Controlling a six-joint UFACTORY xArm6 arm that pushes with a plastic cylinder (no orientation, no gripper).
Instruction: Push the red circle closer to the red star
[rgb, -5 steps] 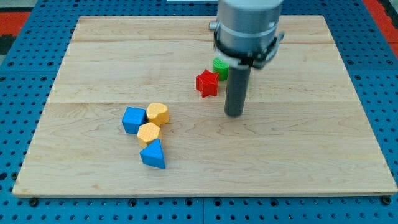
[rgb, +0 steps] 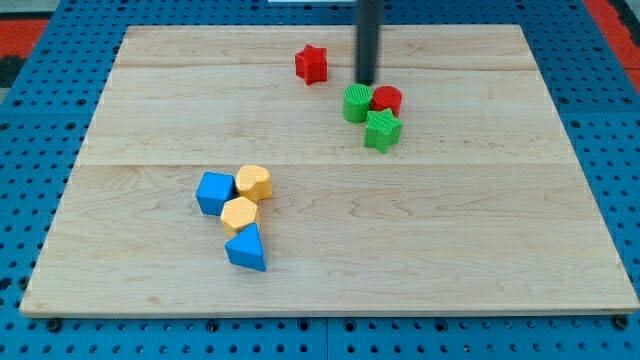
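The red star (rgb: 312, 63) lies near the view's top, left of centre. The red circle (rgb: 387, 100) sits lower and to the right, touching a green round block (rgb: 357, 103) on its left and a green star (rgb: 382, 130) just below it. My tip (rgb: 367, 81) stands between the red star and the red circle, just above the green round block and up-left of the red circle. It touches neither red block, as far as I can see.
A cluster sits at the view's lower left: a blue cube (rgb: 215, 192), a yellow round-edged block (rgb: 254, 183), a yellow hexagon-like block (rgb: 240, 213) and a blue triangle (rgb: 247, 248). The wooden board (rgb: 500, 250) is ringed by blue pegboard.
My rod has moved up the view, from below-right of the red star to beside it. The red star has shifted up and left. The red circle and green star, hidden before, now show.
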